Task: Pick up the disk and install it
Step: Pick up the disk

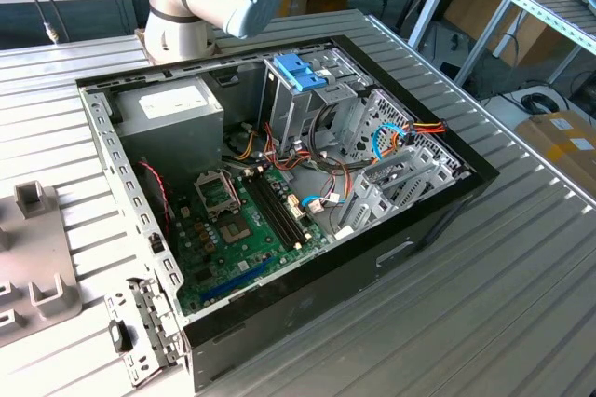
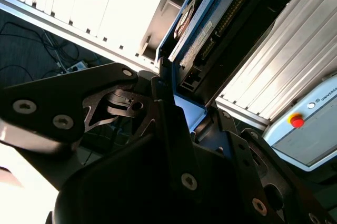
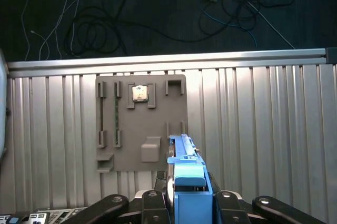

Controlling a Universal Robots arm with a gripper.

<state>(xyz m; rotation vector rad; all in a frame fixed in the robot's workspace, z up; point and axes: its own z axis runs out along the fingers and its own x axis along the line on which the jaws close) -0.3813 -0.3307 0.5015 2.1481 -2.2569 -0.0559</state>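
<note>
Pick-up done, carry in hand. Disk (image 3: 184,153) clamped edge-on in gripper (image 3: 188,196), closed on blue frame (image 3: 190,174), seemingly lifted clear of tray (image 3: 142,124). Install pending: frame to be squared with cage (image 1: 303,103), 1 o'clock from motherboard (image 1: 247,220), exterior view.

Disk (image 3: 188,174) in tool (image 3: 188,199), seemingly above the plate (image 3: 126,129).

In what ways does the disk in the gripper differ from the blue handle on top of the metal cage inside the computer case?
Place: the disk is clamped edge-on in the gripper, over the ribbed table; the blue handle sits on the metal cage inside the computer case. Shape: the disk is a long flat slab with only its edge blue; the blue handle is a short, all-blue piece. Both show blue plastic.
</note>
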